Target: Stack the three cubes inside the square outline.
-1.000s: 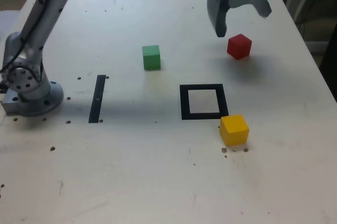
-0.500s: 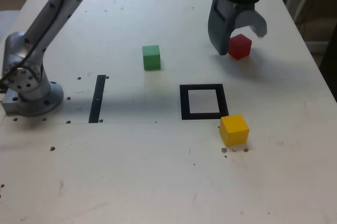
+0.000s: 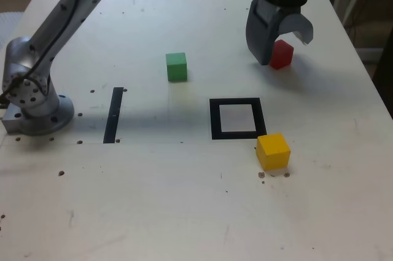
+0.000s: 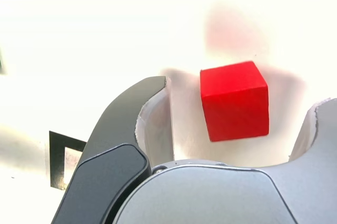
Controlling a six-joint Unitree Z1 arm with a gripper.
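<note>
From the exterior view, gripper (image 3: 279, 43) sits spread around the red cube (image 3: 282, 54) at the far right, well apart from the square outline (image 3: 237, 118), w/ green cube (image 3: 176, 66) and yellow cube (image 3: 272, 150) loose on the table. Wrist view: red cube (image 4: 235, 100) is btwn the open jaws, not pinched yet, prob lined up for a grab.

No readable text, label or number shows anywhere.

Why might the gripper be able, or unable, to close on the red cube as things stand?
Probably able. The open gripper has the red cube between its jaws, with a gap on each side and nothing else near it. The green cube and yellow cube sit well away.
</note>
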